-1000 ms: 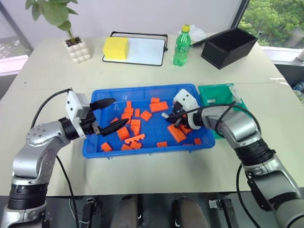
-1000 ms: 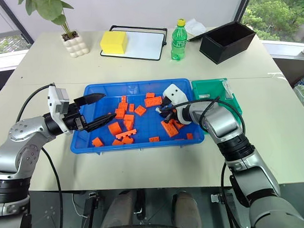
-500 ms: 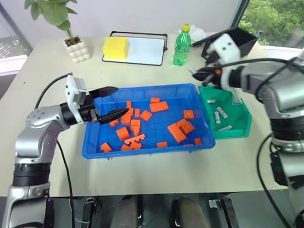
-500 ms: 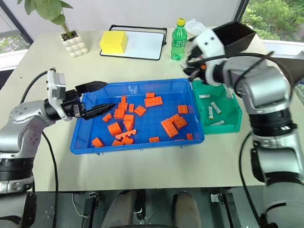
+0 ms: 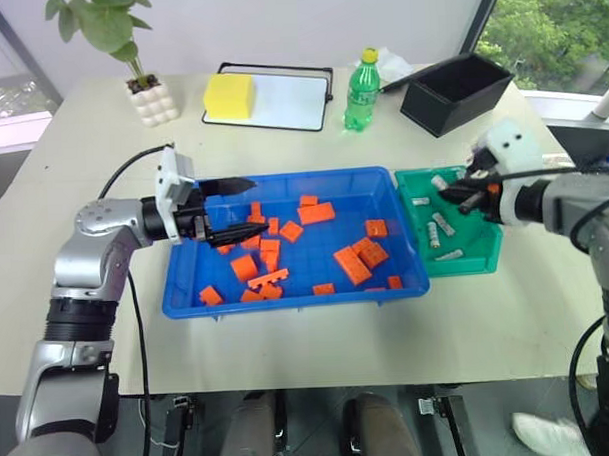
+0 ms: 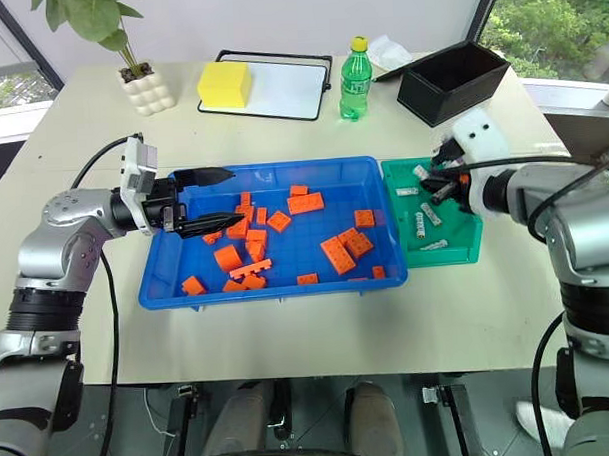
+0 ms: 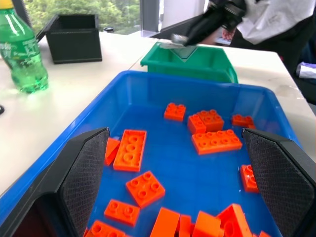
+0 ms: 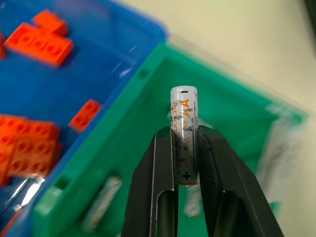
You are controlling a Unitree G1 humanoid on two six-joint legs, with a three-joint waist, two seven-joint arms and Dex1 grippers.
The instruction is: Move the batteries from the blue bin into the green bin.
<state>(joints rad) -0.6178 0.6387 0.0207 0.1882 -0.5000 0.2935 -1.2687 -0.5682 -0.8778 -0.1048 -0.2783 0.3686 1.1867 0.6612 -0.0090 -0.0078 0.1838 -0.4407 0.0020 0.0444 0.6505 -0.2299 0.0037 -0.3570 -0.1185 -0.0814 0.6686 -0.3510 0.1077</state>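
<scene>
Right gripper (image 8: 185,148) fingers clamp battery (image 8: 183,133) above green bin (image 6: 455,249); left gripper (image 7: 173,177) fingers spread. Risk: battery bounces out over far rim on release.

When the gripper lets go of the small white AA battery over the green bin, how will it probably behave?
The smooth white AA battery is a rigid cylinder, so it will likely roll on landing. The green plastic bin has raised walls that should stop it. Batteries already inside lie flat.

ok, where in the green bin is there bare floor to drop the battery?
Green bin: bare floor along its outer side, under the right claw holding a battery. The side nearest the blue bin is crowded with batteries already dropped.
</scene>
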